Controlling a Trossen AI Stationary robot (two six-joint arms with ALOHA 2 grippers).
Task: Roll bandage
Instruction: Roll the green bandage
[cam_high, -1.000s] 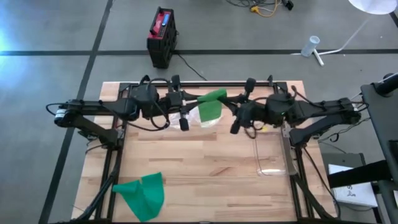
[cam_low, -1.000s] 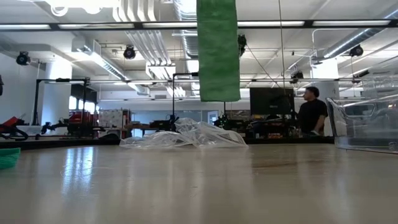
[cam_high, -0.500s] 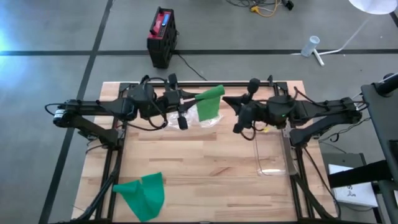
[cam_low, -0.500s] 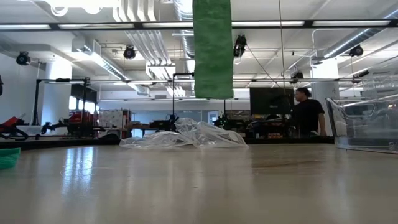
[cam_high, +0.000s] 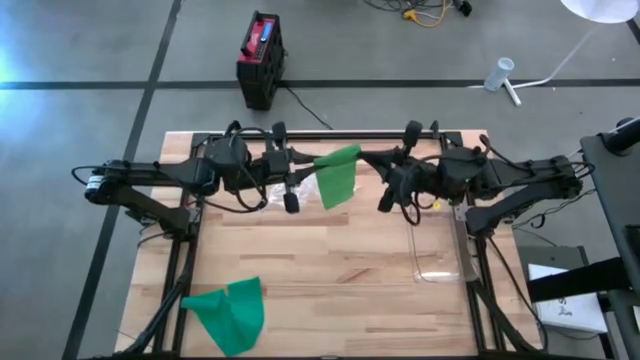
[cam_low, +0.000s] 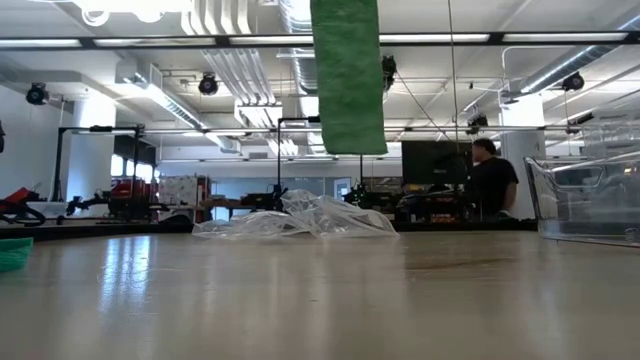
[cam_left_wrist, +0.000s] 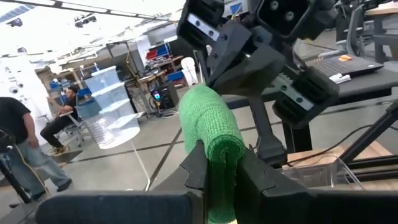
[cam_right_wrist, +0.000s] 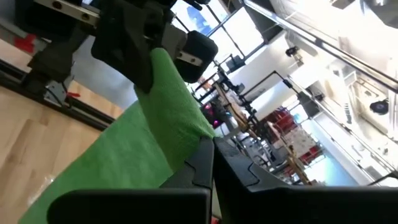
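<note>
The left claw (cam_left_wrist: 217, 163) is pinched narrow on the top edge of a green bandage (cam_high: 338, 180), the cloth folding over and down between its two dark fingers (cam_left_wrist: 194, 167). Facing it, close across the gap, the right claw (cam_right_wrist: 208, 158) is clamped tight on the same strip, whose green cloth runs away from its fingertips toward the left arm's wrist. Both claws are raised well above the wooden surface (cam_high: 330, 270), toward its far edge, and the bandage hangs from them as a flat band, its lower end free in the air in the low view.

Below and just behind the claws lies a crumpled clear plastic wrapper (cam_low: 300, 220). Out past the right claw, on its own side, stands a clear plastic bin (cam_high: 437, 255). Well away from the left claw, at the near corner of the surface, a second green bandage (cam_high: 228, 312) lies loose and spread.

The step in hand looks like the start of the roll: the strip is held by both claws and some turns are already wound. The next move probably calls for one claw to keep the end fixed while the other turns the cloth over on itself, holding it taut so the winding stays even and the hanging tail does not twist.
</note>
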